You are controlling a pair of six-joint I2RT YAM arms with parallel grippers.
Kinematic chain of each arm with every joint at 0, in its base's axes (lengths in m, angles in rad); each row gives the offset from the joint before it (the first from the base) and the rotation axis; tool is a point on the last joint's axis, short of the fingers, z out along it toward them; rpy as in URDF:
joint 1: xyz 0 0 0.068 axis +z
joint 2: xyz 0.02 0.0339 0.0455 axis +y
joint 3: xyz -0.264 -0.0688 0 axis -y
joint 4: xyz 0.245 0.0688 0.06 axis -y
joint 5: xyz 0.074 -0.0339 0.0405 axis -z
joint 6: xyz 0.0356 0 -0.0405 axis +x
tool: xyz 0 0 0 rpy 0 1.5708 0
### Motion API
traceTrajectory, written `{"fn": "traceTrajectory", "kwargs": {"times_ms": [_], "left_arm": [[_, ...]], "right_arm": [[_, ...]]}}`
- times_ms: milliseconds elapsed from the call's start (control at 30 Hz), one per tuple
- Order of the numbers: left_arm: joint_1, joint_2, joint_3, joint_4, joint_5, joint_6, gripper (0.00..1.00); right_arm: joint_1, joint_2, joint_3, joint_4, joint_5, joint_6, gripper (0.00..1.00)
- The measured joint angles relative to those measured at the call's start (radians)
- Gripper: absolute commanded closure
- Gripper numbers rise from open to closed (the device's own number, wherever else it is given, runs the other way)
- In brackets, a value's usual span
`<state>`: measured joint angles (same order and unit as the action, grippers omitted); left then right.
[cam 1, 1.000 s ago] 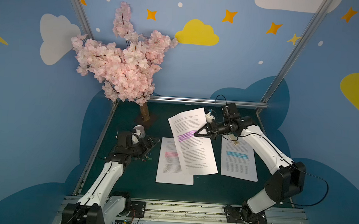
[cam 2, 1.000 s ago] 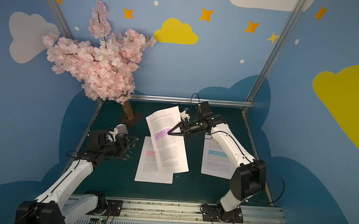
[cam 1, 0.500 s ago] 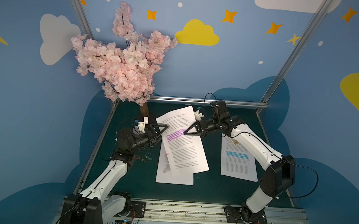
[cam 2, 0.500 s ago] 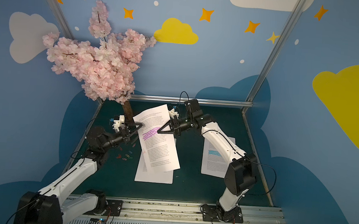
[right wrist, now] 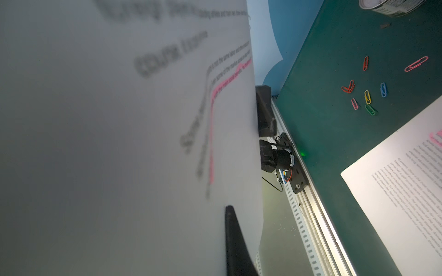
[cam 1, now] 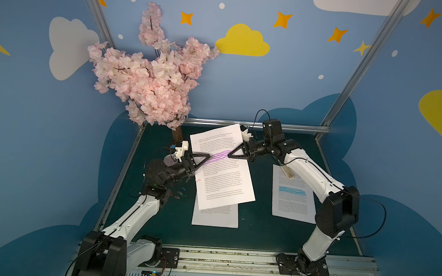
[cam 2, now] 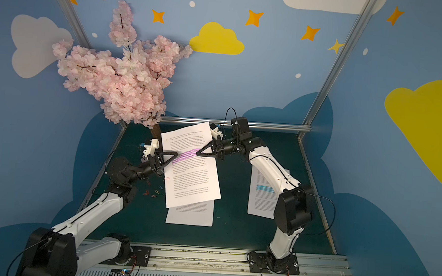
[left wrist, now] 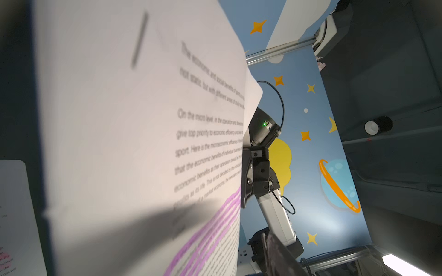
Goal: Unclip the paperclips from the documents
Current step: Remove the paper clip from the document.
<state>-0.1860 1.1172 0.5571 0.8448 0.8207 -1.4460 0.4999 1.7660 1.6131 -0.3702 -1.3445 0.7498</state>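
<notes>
Beside the purple band (cam 1: pixel 219 156), limp document (cam 1: pixel 223 187) is clamped by right end effector (cam 1: pixel 228 156);
left end effector (cam 1: pixel 208 156): state cannot be told; edges are best gripped.

My left gripper (cam 1: pixel 207 156): raised, pointing inward, closure unclear. My right gripper (cam 1: pixel 230 156): raised opposite, jaws clamped.
</notes>
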Motion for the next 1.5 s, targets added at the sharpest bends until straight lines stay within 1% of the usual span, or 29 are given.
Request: {"fn": "traceTrajectory", "kwargs": {"times_ms": [167,300,367,500,667,867,933,1100,1233,1300,1400,1500], "left_arm": [[0.000,-0.042,0.000,-0.066,0.021,0.027,0.40],[0.000,-0.084,0.018,-0.150,0.042,0.070,0.45],[0.000,-0.092,0.026,-0.171,0.049,0.083,0.48],[0.000,-0.098,0.029,-0.220,0.064,0.105,0.51],[0.000,-0.106,0.030,-0.290,0.080,0.137,0.53],[0.000,-0.139,0.030,-0.370,0.096,0.179,0.58],[0.000,-0.149,0.031,-0.397,0.099,0.192,0.65],[0.000,-0.158,0.036,-0.440,0.100,0.218,0.72],[0.000,-0.162,0.038,-0.467,0.099,0.235,0.73],[0.000,-0.162,0.044,-0.481,0.099,0.243,0.79],[0.001,-0.162,0.053,-0.494,0.098,0.253,0.81],[0.002,-0.163,0.054,-0.505,0.099,0.260,0.87]], "right_arm": [[-0.031,0.014,0.027,0.004,-0.004,0.001,1.00],[-0.047,0.014,0.047,-0.020,-0.008,-0.023,1.00],[-0.053,0.014,0.051,-0.039,-0.010,-0.039,1.00],[-0.060,0.014,0.051,-0.079,-0.011,-0.067,1.00],[-0.069,0.014,0.051,-0.121,-0.010,-0.100,1.00],[-0.081,0.014,0.053,-0.162,-0.010,-0.129,1.00],[-0.082,0.014,0.059,-0.182,-0.010,-0.144,1.00],[-0.083,0.014,0.095,-0.254,-0.010,-0.196,1.00],[-0.086,0.014,0.112,-0.303,-0.011,-0.238,1.00],[-0.086,0.014,0.113,-0.325,-0.011,-0.254,1.00],[-0.086,0.014,0.113,-0.348,-0.011,-0.269,1.00],[-0.086,0.014,0.116,-0.364,-0.011,-0.284,1.00]]}}
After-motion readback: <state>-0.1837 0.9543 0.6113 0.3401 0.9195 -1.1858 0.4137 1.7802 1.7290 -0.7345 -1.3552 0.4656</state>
